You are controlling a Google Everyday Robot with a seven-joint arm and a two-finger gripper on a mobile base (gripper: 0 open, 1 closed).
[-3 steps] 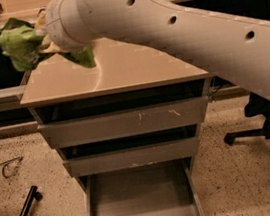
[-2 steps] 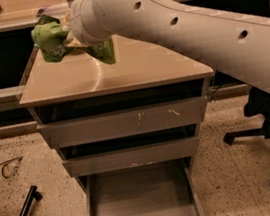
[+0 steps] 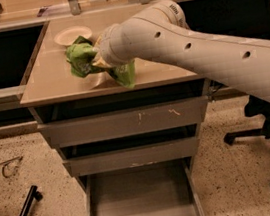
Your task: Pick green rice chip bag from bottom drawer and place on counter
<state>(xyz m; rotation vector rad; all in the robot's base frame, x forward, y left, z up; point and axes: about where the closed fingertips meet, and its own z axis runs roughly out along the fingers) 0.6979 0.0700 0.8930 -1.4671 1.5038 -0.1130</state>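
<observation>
Task stage: the placing step is judged to be under way; the pick from the drawer is done.
Bag (image 3: 81, 57): held just above the counter (image 3: 44, 78), left of its middle and nearer the front edge than the back. 1 crumpled end sticks out to the left of the wrist, and another hangs down toward the front edge. Whether the lower end touches the surface cannot be told.
Gripper (image 3: 98, 60): located at the bag, mostly hidden by the wrist of the arm (image 3: 191, 46). The fingers are judged to be clenched on the bag, since it is carried at the arm's end.
Drawer (image 3: 138, 200): left pulled out below the 2 upper drawers; nothing is seen on its floor.
Bowl (image 3: 72, 35): seen near the back left corner, just behind the bag.
Left to do: the bag is to be lowered, released and left on the counter, and the arm withdrawn.
Change since 1.0 s ago: the bag has been brought from beyond the left edge to over the counter's middle, and lower. The bowl is now uncovered. The drawer is unchanged.
</observation>
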